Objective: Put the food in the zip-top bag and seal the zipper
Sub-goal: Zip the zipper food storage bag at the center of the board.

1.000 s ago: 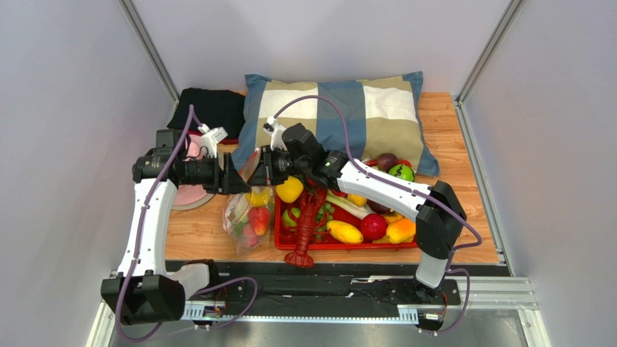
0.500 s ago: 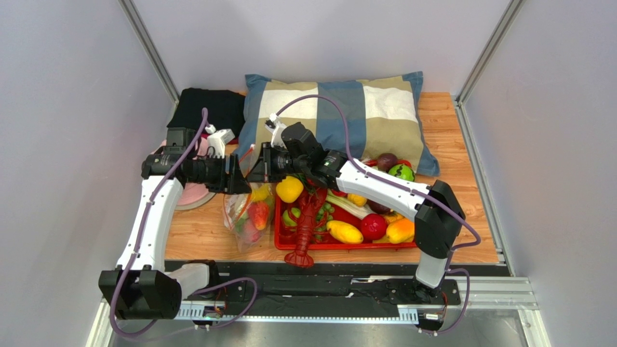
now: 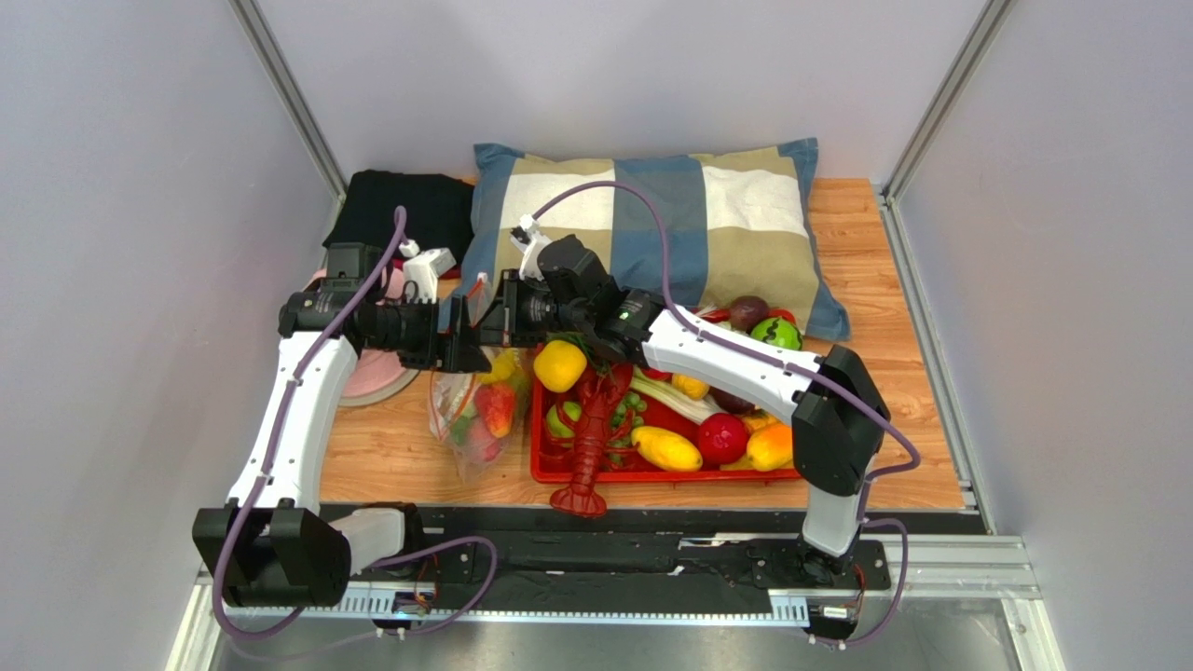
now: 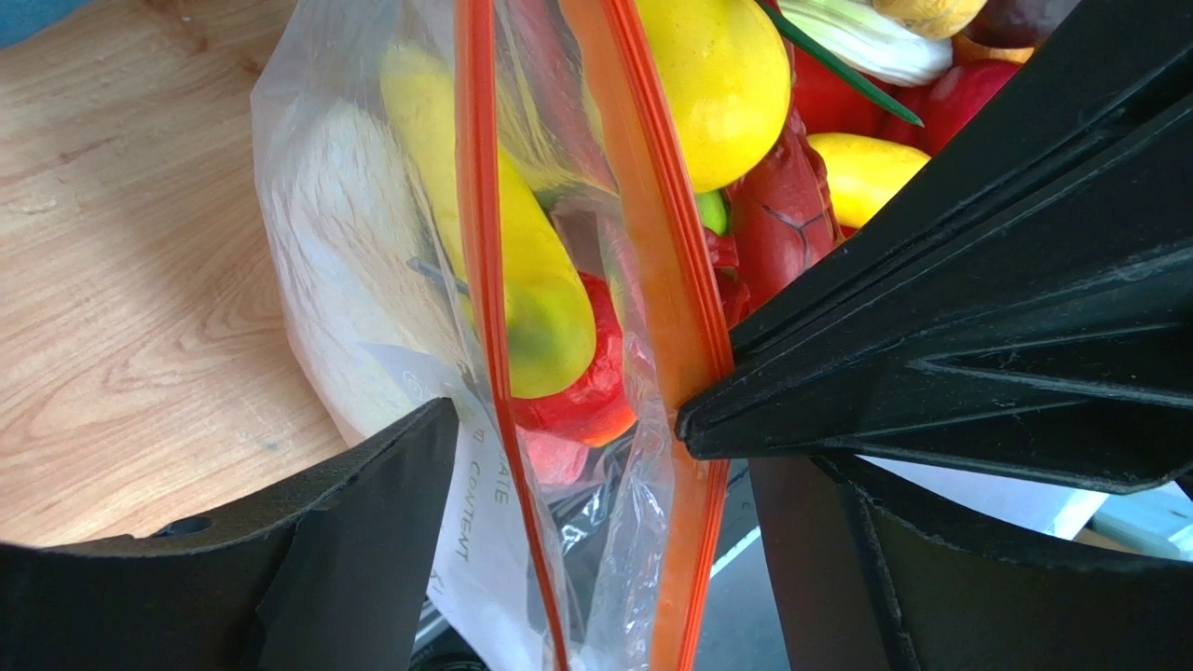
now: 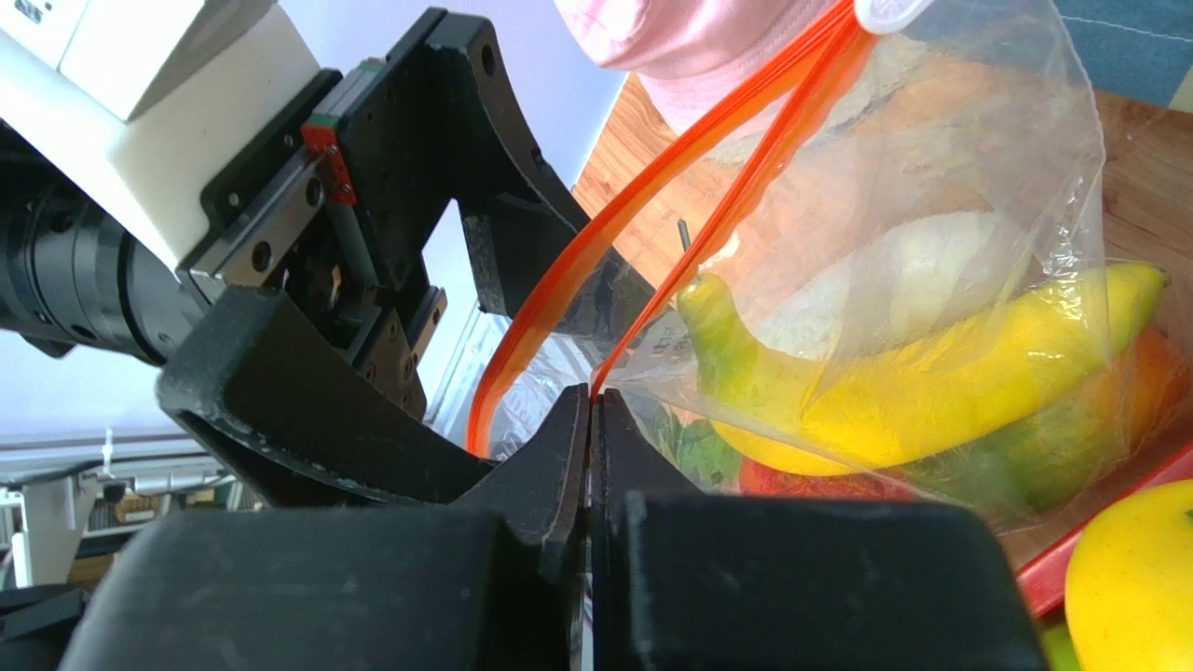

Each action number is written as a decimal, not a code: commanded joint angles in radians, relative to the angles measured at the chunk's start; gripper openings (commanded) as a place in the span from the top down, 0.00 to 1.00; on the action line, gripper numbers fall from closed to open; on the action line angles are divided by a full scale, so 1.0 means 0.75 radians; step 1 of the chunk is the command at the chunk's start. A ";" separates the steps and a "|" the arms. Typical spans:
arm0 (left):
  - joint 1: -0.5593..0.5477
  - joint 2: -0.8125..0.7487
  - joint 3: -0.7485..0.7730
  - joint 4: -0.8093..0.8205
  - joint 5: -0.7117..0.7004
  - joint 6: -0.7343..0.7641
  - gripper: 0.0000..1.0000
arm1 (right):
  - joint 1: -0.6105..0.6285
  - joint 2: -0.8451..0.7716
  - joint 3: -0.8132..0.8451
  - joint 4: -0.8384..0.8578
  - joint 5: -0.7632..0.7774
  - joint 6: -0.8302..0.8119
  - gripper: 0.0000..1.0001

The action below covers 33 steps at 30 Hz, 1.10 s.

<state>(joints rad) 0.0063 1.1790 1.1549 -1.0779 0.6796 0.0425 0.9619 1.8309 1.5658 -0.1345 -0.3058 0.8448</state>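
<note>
The right gripper (image 5: pixel 591 413) is pinching one end of the zipper (image 4: pixel 656 224) between fully closed fingertips. The left gripper (image 4: pixel 614 448) is standing wide apart and gripping nothing, its fingers straddling the mouth of the zip-top bag (image 4: pixel 336 238). The bag is hanging below both grippers over the desk (image 3: pixel 371 455), just beside the left edge of the red tray (image 3: pixel 672 477), and is holding a banana (image 5: pixel 910 385).

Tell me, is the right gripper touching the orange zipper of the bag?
Touching. The right wrist view shows the right gripper shut on the zipper, which comes out from between its closed jaws.
</note>
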 commanded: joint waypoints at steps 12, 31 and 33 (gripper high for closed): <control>-0.002 0.007 0.106 -0.084 -0.043 0.241 1.00 | 0.004 -0.058 0.033 0.118 -0.066 -0.136 0.93; -0.004 -0.091 0.276 -0.733 0.184 1.642 1.00 | -0.331 -0.459 -0.445 0.169 -0.711 -1.228 0.14; -0.004 -0.095 0.278 -0.802 0.186 1.810 1.00 | -0.327 -0.437 -0.443 0.224 -0.748 -1.269 0.15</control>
<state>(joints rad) 0.0010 1.1370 1.3163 -1.3525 0.7273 1.0214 0.7078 1.5082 1.2430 -0.0612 -0.7456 0.0967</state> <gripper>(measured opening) 0.010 0.863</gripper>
